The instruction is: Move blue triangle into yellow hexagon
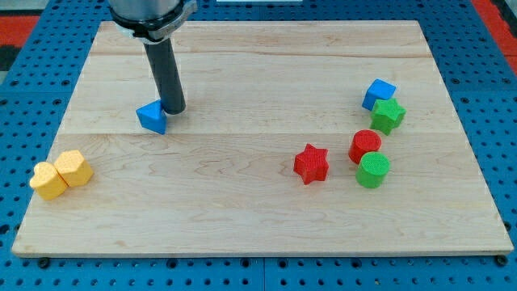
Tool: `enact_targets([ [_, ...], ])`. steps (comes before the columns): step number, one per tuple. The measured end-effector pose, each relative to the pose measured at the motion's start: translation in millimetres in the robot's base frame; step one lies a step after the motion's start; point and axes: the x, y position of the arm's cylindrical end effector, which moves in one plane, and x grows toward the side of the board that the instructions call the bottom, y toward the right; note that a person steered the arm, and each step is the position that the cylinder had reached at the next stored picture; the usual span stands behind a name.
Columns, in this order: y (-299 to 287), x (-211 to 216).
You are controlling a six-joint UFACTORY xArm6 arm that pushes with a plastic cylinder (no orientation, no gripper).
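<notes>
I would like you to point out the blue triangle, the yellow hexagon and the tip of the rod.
blue triangle [152, 118]: camera view, on its top face.
yellow hexagon [73, 167]: camera view, on its top face.
my tip [174, 109]: camera view, on the rod's very end, beside the blue triangle's right.

A robotics test bench or lab is suggested: a pale wooden board [258, 202] is laid on a blue perforated base plate [32, 97], small printed coloured blocks are scattered over it, and a dark rod on a robot arm [153, 12] is seen at 11 o'clock
</notes>
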Motion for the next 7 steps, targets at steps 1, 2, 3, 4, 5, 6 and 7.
enact_targets([
  [1,-16,4],
  [2,-35,17],
  [3,-56,31],
  [4,-65,42],
  [5,-48,64],
  [6,-46,100],
  [7,21,100],
])
